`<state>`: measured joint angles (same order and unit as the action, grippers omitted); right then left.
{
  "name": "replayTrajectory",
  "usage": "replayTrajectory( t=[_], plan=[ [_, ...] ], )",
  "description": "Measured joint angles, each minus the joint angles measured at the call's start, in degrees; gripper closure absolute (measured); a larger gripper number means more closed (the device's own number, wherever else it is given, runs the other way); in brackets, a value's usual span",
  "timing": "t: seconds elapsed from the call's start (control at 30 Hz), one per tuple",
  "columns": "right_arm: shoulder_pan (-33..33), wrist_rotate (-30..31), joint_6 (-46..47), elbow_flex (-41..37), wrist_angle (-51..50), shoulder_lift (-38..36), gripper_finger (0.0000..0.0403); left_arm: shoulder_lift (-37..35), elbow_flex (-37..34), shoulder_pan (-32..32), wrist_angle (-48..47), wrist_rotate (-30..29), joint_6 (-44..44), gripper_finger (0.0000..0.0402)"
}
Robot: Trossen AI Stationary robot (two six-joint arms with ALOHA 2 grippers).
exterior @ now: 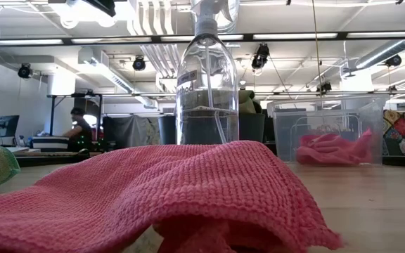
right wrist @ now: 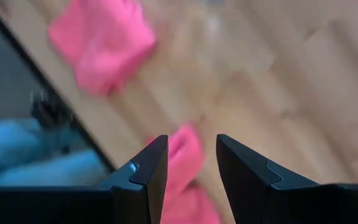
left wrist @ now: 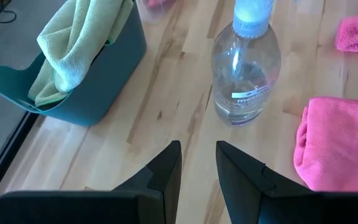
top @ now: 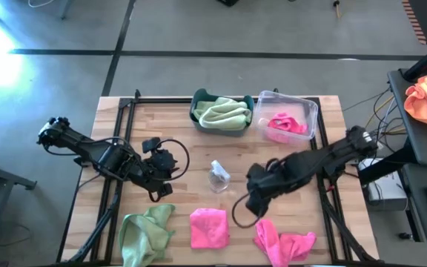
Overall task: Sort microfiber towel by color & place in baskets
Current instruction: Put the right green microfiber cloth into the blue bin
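Pink and green towels partly sorted around a clear spray bottle (top: 218, 176). Beyond the bottle, the teal basket (top: 199, 119) holds green cloth and the clear basket (top: 307, 111) a pink one. On the bottle's near side lie a green towel (top: 145, 231) and two pink towels (top: 208, 227) (top: 284, 242), unsorted. The right gripper (top: 252, 210), fingers spread and empty, hovers above the outer pink towel; the left gripper (top: 163, 166), slightly parted, waits beside the bottle.
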<state>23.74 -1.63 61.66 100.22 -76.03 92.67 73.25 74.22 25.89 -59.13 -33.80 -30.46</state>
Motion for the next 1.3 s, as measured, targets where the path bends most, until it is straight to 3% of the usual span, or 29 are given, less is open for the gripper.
replayTrajectory(
  t=[0.17,0.33,0.67,0.87,1.3],
  plan=[
    [2.8,-11.2,-0.5,0.0,-0.2,5.0,0.0273,0.0,0.0,0.0,0.0,0.6,0.0,0.0315],
    [4.0,-14.9,-3.0,-0.1,-0.4,7.7,0.0273,-0.1,0.0,0.0,0.1,0.9,-0.1,0.0315],
    [8.5,-15.1,-6.1,-0.1,-1.0,7.8,0.0273,-0.1,0.0,0.0,7.6,1.7,0.0,0.0315],
    [10.9,-9.9,-6.4,-0.2,-1.2,9.9,0.0273,-0.1,0.0,0.0,10.6,3.6,-0.2,0.0315],
    [13.3,-6.3,-10.3,-4.6,1.3,15.1,0.0273,-0.1,0.0,1.2,11.4,4.9,-3.0,0.0315]
  ],
)
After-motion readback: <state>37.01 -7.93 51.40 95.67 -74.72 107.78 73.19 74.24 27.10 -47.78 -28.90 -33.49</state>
